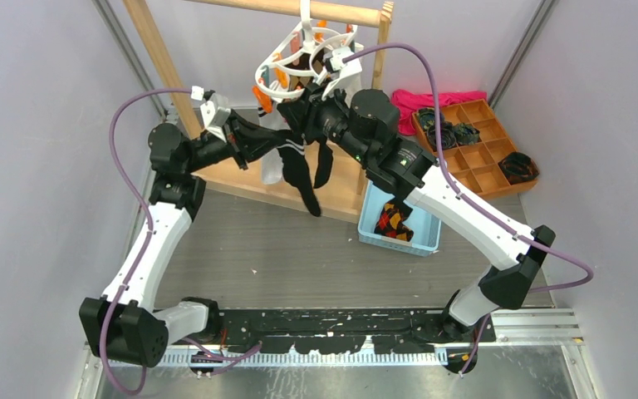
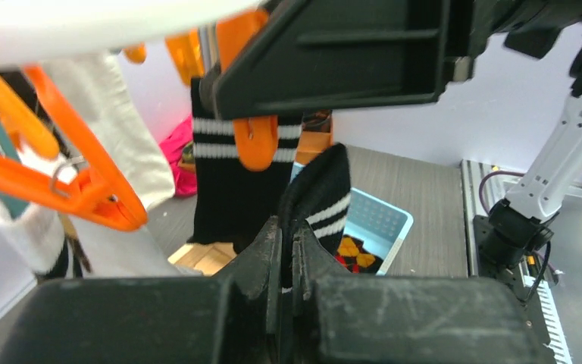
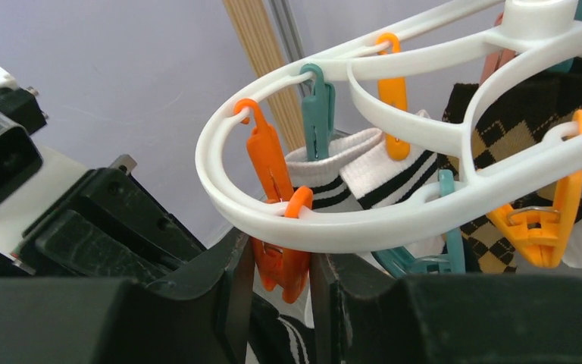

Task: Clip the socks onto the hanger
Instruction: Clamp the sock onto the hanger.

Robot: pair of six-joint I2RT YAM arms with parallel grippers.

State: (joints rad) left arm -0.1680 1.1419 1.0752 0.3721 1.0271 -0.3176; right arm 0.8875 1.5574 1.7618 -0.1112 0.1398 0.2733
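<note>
grey wall behind; right gripper, pinching orange clip, mostly hides sock.

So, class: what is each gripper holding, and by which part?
Left gripper pinches a black sock by its striped cuff; right gripper squeezes an orange clip mid-body.

- The grey table has a matte, faintly streaked top, bare across its middle.
- A black rail runs along the near edge; the left arm's base and the right arm's base sit at its two ends.
- The flat wooden foot of a rack lies along the far edge, left of centre.
- A light-blue plastic basket stands just beside that foot, towards the right.
- A wooden tray with compartments sits in the far right corner.
- A pink cloth lies bunched against the tray's far side.
</note>
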